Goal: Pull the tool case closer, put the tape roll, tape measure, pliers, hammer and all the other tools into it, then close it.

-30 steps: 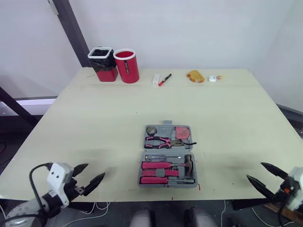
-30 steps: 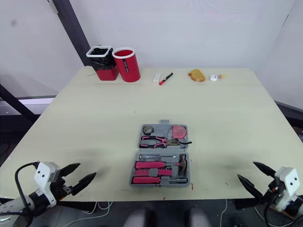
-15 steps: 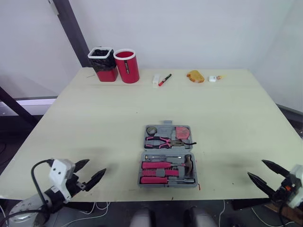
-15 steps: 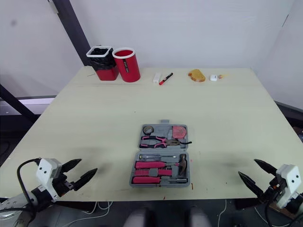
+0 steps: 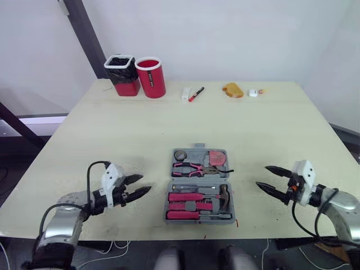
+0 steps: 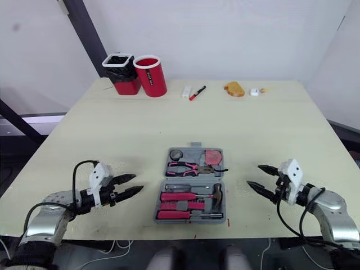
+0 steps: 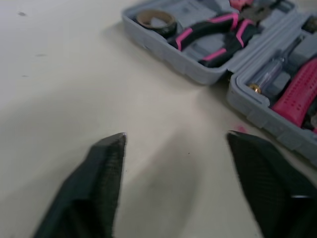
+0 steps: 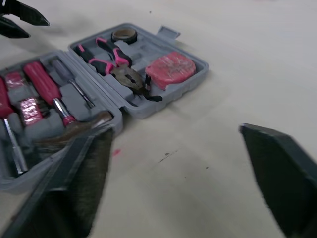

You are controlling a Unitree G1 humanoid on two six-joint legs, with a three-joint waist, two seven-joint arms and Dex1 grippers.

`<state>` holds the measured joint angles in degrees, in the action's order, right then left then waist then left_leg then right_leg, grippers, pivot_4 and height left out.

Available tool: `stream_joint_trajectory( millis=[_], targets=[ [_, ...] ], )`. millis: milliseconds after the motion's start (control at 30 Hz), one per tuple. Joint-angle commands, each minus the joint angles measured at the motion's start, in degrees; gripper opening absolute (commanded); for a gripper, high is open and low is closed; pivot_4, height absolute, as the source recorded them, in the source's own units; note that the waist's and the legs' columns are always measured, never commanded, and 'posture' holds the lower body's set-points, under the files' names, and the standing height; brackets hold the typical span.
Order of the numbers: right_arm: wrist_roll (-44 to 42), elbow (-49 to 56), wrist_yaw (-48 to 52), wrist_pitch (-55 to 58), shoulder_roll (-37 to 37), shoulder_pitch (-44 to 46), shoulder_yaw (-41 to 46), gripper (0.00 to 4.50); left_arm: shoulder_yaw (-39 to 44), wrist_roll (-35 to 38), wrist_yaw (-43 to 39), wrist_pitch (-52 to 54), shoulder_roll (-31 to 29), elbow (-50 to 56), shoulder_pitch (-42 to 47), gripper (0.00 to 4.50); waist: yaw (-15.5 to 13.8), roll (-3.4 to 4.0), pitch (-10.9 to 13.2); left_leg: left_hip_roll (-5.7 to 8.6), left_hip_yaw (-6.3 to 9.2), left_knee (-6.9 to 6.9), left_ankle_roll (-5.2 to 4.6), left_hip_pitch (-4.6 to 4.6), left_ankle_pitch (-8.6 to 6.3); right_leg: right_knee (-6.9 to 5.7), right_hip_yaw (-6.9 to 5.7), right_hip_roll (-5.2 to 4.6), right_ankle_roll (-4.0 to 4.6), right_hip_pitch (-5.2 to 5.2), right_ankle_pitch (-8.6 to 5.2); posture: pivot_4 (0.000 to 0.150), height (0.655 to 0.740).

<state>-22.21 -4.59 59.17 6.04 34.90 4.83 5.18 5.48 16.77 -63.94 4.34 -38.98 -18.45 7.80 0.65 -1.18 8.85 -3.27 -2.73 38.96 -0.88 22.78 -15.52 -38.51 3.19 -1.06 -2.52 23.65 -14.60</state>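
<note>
both arms have come in from beyond the near edge of the bench [image 5: 112, 129] and now hang low over it, one on each side of the tool case [image 5: 198, 147]. the case itself lies where it lay a second ago.

left gripper [image 5: 146, 183] is just off the case's left side, tips pointing at it, fingers spread apart and grasping nothing. in the left wrist view its two black fingers [image 7: 106, 183] stand wide, with bare bench between them and the case's corner beyond. right gripper [image 5: 261, 176] is near the case's right side, a little further off, also pointing inward, fingers parted and empty; the right wrist view shows the same wide gap over the bench.

the case sits open and flat, close to the middle of the near edge, hinge running left to right. its far half holds the tape roll [image 5: 180, 154] at the left, the pink-handled pliers [image 5: 191, 167] just nearward of it, and the pink tape measure [image 5: 216, 158] at the right. its near half holds pink-handled screwdrivers [image 5: 188, 197] lying side by side, and the hammer [image 5: 224, 194] at the right end.

along the far edge stand a black-lined square bin [image 5: 124, 76] and a red cup [image 5: 150, 77], touching, toward the far left corner. a white block [image 5: 185, 94] and a red marker [image 5: 196, 94] lie near the middle, an orange object [image 5: 232, 90] and a small white object [image 5: 253, 93] further right.
</note>
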Motion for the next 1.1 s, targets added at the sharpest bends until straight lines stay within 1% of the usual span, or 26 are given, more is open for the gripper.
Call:
stream_joint_trajectory(
  millis=[33,67,100,133,167,200,367,467,567,767,1100],
  targets=[
    [2.88,-2.83,3.49,-2.66,0.46,4.06,-3.61,2.31,-3.31,-1.77,-4.37,-2.43,0.05,-4.1,5.08,1.6,0.02,-0.02,0.02,0.0,0.01,0.0,0.0,0.02,0.0,0.0,-0.01,0.02,0.0,0.01,0.0,0.15,0.74],
    [3.96,-4.24,4.21,-3.32,0.49,5.33,-4.79,1.83,-4.31,-2.14,-5.41,-2.65,0.38,-5.49,6.61,1.14,-0.01,-0.01,0.02,0.0,0.02,0.0,0.0,0.0,0.0,-0.02,-0.02,0.02,0.0,0.01,0.0,0.15,0.74],
    [4.8,-5.48,4.51,-3.89,0.34,6.51,-5.62,1.26,-5.1,-2.49,-6.21,-2.96,0.63,-6.81,7.88,0.6,0.01,-0.01,0.02,0.0,0.02,0.0,0.0,0.0,0.0,-0.02,-0.02,0.02,-0.01,0.0,0.01,0.15,0.74],
    [5.55,-6.59,4.8,-4.23,0.05,7.75,-6.57,0.86,-5.89,-3.0,-6.85,-3.31,0.96,-8.46,9.25,0.24,0.01,-0.01,0.02,0.01,0.01,0.0,0.0,0.0,0.0,-0.02,-0.01,0.02,-0.01,0.01,0.01,0.15,0.74],
    [6.25,-7.61,5.17,-4.51,-0.2,8.87,-7.52,0.39,-6.59,-3.48,-7.53,-3.63,1.23,-10.19,10.54,0.0,0.03,-0.01,0.02,0.01,0.01,0.0,0.0,0.0,0.0,-0.02,-0.01,0.02,-0.01,0.0,0.01,0.15,0.74],
    [7.38,-8.68,5.53,-5.11,-0.45,9.96,-8.79,0.08,-7.46,-3.97,-8.59,-3.69,1.45,-12.04,11.86,0.0,0.05,-0.01,0.02,0.01,0.01,0.0,0.0,0.01,0.0,-0.02,-0.01,0.02,-0.01,0.01,0.01,0.15,0.74],
    [11.54,-13.4,5.22,-6.94,-2.77,14.1,-13.03,0.08,-10.72,-7.03,-12.63,-5.43,2.47,-20.6,17.64,0.0,0.15,-0.01,0.02,0.01,0.05,0.0,0.0,0.02,0.0,-0.03,-0.01,0.07,-0.01,0.02,0.01,0.15,0.74],
    [14.7,-16.56,5.21,-8.62,-3.93,16.34,-15.53,0.08,-11.98,-8.84,-13.26,-7.18,3.94,-25.49,20.95,0.0,0.06,-0.01,0.02,0.01,0.04,0.01,-0.01,0.01,0.01,-0.06,-0.02,0.07,-0.01,0.02,0.01,0.15,0.74],
    [15.82,-18.73,4.95,-9.76,-5.25,18.08,-16.45,0.08,-12.71,-10.51,-13.44,-9.37,4.89,-29.17,22.9,0.0,-0.04,-0.01,0.02,0.03,0.04,0.02,-0.01,0.02,0.01,-0.05,-0.01,0.05,-0.01,0.01,0.01,0.15,0.74],
    [18.02,-21.43,4.75,-11.14,-6.54,19.33,-17.87,0.08,-13.07,-11.97,-14.11,-12.04,5.91,-33.69,24.81,0.0,-0.11,0.01,0.0,0.04,0.06,0.04,-0.01,0.01,0.01,-0.12,-0.03,0.04,-0.01,0.0,0.02,0.15,0.74],
    [19.83,-23.66,3.29,-13.26,-8.67,19.87,-18.24,0.08,-13.04,-13.48,-13.35,-14.53,7.25,-38.32,27.47,0.0,-0.1,0.03,-0.01,0.04,0.07,0.19,-0.01,-0.02,0.01,-0.32,-0.03,0.04,-0.01,0.0,0.01,0.15,0.74]
  ],
)
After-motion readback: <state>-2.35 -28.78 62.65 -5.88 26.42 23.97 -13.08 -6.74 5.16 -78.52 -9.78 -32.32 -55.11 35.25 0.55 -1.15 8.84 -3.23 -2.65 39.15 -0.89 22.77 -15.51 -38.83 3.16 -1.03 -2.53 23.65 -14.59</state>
